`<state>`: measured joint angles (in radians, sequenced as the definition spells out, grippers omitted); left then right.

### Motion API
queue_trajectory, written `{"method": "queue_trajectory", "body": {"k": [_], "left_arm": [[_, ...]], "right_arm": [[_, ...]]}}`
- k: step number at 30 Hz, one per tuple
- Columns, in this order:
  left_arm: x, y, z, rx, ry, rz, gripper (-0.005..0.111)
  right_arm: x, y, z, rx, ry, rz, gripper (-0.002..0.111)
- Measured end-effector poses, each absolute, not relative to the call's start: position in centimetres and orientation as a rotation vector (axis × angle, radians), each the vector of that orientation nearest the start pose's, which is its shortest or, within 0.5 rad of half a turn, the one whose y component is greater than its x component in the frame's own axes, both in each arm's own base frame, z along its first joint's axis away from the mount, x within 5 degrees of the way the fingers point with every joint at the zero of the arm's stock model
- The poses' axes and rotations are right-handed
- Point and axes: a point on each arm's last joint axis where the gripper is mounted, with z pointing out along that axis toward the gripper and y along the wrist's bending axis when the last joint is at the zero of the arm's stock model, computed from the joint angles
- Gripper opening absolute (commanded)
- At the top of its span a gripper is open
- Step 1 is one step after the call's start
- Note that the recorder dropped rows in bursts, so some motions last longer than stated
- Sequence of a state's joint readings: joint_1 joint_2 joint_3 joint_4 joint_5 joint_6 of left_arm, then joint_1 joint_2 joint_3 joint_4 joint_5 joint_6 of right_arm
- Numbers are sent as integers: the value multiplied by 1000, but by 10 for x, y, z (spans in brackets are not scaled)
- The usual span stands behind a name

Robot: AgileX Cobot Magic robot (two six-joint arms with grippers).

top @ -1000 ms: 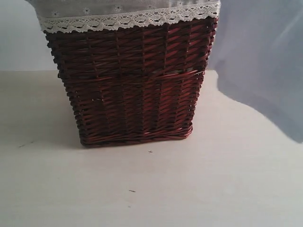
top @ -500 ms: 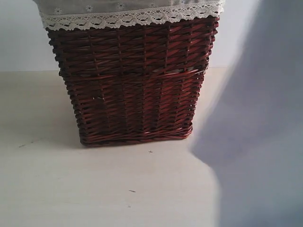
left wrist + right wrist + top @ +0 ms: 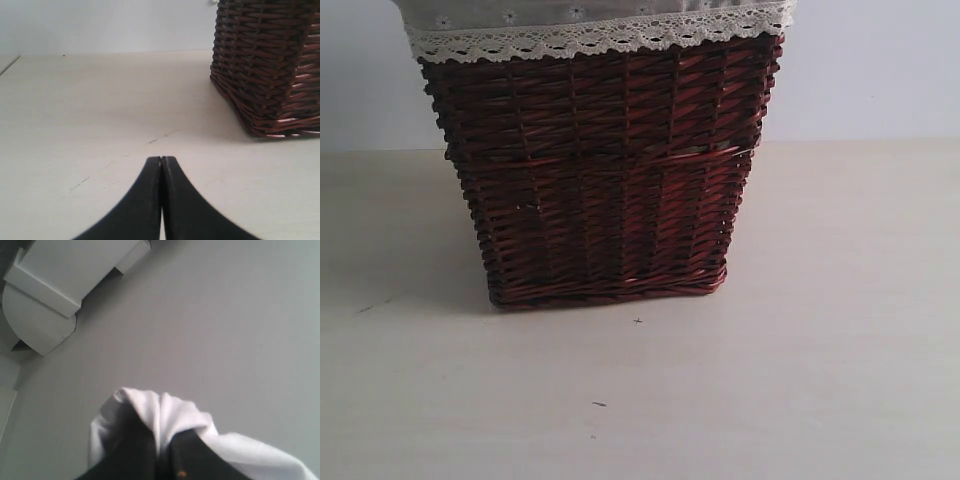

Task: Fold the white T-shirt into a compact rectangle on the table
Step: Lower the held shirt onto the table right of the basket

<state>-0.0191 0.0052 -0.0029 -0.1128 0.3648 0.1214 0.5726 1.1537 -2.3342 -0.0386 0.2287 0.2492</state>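
Your right end effector (image 3: 160,442) is pinching a bunched fold of the soft white cotton T-shirt (image 3: 182,415), apparently aloft and outside the exterior view. Your left end effector (image 3: 161,167) is pressed together and empty, low over the pale beige counter (image 3: 820,380) near the dark brown wicker basket (image 3: 600,180). Expect light, limp cloth that droops, so take hold at the shoulder seams or hem corners.

The left jaws sit closed and low, right jaws clamped, upturned

The white T-shirt (image 3: 165,412) has swept out of the exterior view's right side.
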Motion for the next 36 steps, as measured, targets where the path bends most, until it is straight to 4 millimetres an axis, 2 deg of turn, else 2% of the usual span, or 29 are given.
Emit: {"method": "queue_trajectory", "body": {"k": [5,10,15,20,25,28,31,36], "left_arm": [[53,-5,181,60,1848,-39,0],[53,-5,181,60,1848,-39,0],[53,-5,181,60,1848,-39,0],[53,-5,181,60,1848,-39,0],[53,-5,181,60,1848,-39,0],[53,-5,181,60,1848,-39,0],[53,-5,181,60,1848,-39,0],[53,-5,181,60,1848,-39,0]], "right_arm": [[-6,-5,726,-86,487,748,0],[-4,-4,721,-111,614,731,0],[30,22,703,-237,915,650,0],[69,57,683,-370,1156,677,0],[108,85,654,-497,1444,624,0],[124,94,638,-539,1589,574,0],[135,100,628,-543,1657,549,0],[139,97,612,-519,1747,501,0]]}}
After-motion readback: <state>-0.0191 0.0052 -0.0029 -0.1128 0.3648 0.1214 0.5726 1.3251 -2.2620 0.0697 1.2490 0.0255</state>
